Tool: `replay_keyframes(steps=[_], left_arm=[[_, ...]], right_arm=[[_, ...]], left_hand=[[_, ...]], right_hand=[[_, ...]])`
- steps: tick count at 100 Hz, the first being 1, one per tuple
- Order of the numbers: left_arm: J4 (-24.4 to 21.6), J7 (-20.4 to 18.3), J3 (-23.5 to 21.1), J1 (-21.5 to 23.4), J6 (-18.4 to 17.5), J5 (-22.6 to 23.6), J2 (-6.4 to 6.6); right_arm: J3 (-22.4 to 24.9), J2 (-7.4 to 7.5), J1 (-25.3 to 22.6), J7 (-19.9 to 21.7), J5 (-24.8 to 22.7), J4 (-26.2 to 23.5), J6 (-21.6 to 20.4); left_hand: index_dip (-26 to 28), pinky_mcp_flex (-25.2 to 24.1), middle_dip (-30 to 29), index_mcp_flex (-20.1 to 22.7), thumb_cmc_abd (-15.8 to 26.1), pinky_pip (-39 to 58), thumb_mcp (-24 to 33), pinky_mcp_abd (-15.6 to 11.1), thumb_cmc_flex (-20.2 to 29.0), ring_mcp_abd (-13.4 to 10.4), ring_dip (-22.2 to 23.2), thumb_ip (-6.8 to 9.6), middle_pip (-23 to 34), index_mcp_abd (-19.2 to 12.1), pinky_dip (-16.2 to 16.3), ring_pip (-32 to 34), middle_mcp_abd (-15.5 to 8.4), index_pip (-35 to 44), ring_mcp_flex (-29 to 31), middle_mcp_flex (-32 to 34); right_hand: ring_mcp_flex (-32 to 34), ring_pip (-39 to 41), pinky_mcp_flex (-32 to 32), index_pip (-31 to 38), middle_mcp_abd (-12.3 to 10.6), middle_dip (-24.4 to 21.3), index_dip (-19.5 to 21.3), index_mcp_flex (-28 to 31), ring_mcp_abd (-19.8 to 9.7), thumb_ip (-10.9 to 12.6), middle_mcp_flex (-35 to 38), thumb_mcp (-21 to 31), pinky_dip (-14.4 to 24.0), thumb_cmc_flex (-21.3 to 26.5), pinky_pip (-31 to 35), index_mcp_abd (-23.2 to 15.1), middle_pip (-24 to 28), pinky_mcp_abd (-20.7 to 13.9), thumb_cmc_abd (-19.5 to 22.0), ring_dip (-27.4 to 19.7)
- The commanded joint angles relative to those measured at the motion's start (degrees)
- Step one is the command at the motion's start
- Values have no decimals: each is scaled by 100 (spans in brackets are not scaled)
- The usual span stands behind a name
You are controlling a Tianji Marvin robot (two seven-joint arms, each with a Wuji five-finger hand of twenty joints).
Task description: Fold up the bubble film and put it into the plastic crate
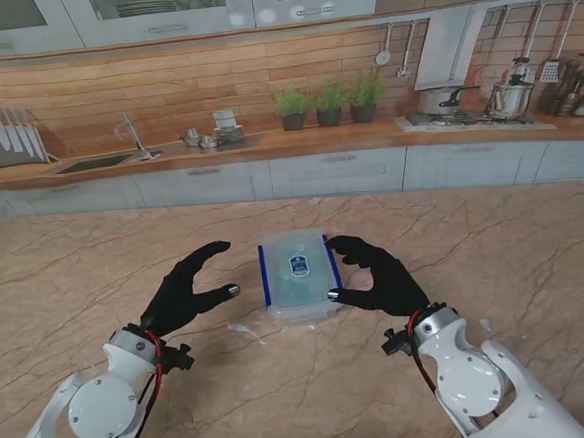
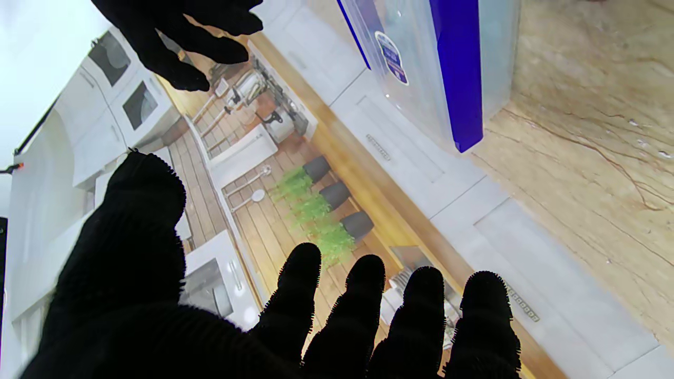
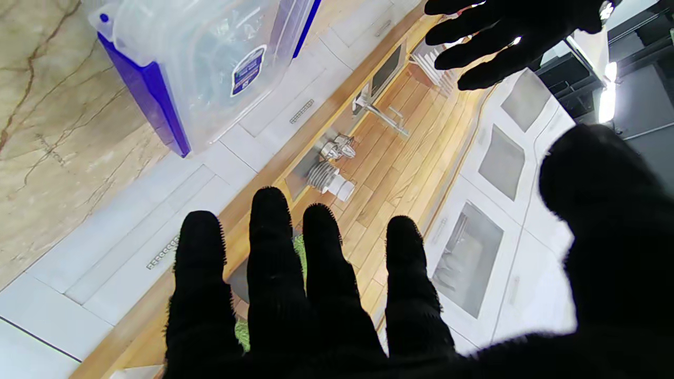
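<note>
While both hands hang spread and empty, the plastic crate (image 1: 298, 277) sits between them, long axis pointing away, right hand (image 1: 376, 273) nearer than left hand (image 1: 185, 290).

stand view high over the table (image 1: 95, 263); both wrist views close, steeply tilted, sharing the crate (image 1: 298, 277)

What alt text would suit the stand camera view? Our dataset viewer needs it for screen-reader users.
A clear plastic crate with blue side latches sits on a marble-patterned table, flanked by the black-gloved left hand and right hand, both open with fingers curled toward it. A kitchen backdrop lies beyond.
</note>
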Motion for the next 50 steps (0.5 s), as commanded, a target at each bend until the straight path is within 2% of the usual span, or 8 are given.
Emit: replay_keyframes(steps=[1, 23, 25, 28, 50], left_arm=[[-138, -26, -46, 187, -38, 90, 69], [-340, 108, -266, 515, -257, 250, 65], [-364, 103, -274, 539, -263, 250, 67], [-394, 70, -287, 566, -275, 249, 78], [-348, -148, -253, 544, -366, 213, 127]], right_arm=[[-31, -22, -136, -81, -67, -85, -77], [91, -11, -413, -81, -44, -336, -337], [101, -12, -429, -85, -45, -348, -357], [116, -14, -450, -99, -43, -363, -394], [259, 3, -662, 2, 105, -546, -669]], left_hand=[[-60, 91, -100, 136, -298, -126, 139, 71, -178, 23, -48, 15, -179, -169, 101, -65, -7, -217, 127, 192], [-80, 196, -116, 418, -505, -129, 304, 189, -169, 116, -41, -10, -235, -231, 89, -7, 57, -174, 299, 411], [-116, 217, -105, 439, -612, -149, 773, 197, -388, 130, -61, -81, -271, -232, 50, -11, 63, -206, 301, 427], [-129, 215, -108, 412, -621, -155, 915, 184, -457, 102, -66, -104, -296, -235, 39, -14, 40, -226, 296, 408], [-114, 149, -101, 303, -584, -167, 983, 105, -450, 44, -57, -106, -322, -274, 40, -16, -12, -213, 243, 364]], right_hand=[[96, -112, 16, -117, -109, 41, -41, -79, -112, -165, 52, -115, 149, -213, -169, -180, -135, -78, -8, 73], [106, -124, 4, -181, -101, 62, -47, -88, -109, -172, 64, -73, 204, -310, -200, -196, -198, -94, -2, 102], [111, -123, 5, -180, -101, 65, -45, -77, -104, -172, 75, -66, 209, -311, -201, -203, -199, -91, -4, 105], [128, -116, 12, -182, -101, 68, -43, -71, -102, -173, 79, -62, 217, -319, -200, -209, -204, -87, -4, 111], [161, -106, 43, -187, -93, 90, -15, -94, -82, -185, 110, -34, 318, -357, -158, -442, -256, 44, -6, 151]])
